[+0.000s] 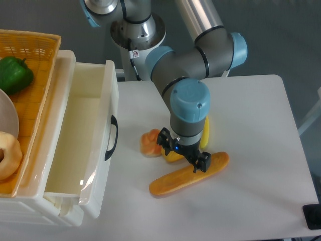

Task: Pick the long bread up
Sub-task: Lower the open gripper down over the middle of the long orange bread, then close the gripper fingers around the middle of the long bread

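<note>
The long bread (170,182) is a slim golden-orange loaf lying diagonally on the white table, from lower left to upper right. My gripper (183,151) points straight down high above its upper half and looks open, with black fingers spread apart. One finger (202,162) overlaps the loaf in the view; the other sits over the yellow piece behind it. Nothing is held. The arm hides the loaf's top edge under the wrist.
A yellow banana (204,131) and a small orange bun (149,142) lie right behind the loaf, partly under the arm. An open white drawer (80,145) stands at the left, beside a wicker basket (35,50) holding a green pepper (14,73).
</note>
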`<state>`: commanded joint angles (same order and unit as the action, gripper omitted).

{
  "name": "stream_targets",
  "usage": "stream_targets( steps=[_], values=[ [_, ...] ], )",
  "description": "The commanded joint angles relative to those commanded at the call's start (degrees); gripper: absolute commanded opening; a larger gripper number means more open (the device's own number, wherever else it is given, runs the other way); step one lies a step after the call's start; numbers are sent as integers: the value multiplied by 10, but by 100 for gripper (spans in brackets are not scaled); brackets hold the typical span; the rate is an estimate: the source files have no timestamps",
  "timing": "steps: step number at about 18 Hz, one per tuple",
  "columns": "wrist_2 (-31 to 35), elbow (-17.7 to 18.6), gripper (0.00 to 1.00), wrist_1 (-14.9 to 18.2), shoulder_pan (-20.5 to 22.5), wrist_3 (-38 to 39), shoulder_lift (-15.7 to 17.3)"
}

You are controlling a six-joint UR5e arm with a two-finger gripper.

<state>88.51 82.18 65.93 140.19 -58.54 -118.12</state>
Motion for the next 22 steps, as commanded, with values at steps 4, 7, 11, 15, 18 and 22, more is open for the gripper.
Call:
stream_targets(
  steps=[4, 7, 11, 15, 18, 22],
  values=[
    [-1, 8, 100, -22, 0, 1, -11],
    [-1, 9, 100, -63, 0, -3, -32],
    [0, -2, 100, -71, -3, -1, -53],
    [14, 11, 100, -70, -9, -2, -57],
    [28, 18, 100, -70, -11, -52, -58],
    [27, 29, 100, -71, -11, -133, -62]
  ],
)
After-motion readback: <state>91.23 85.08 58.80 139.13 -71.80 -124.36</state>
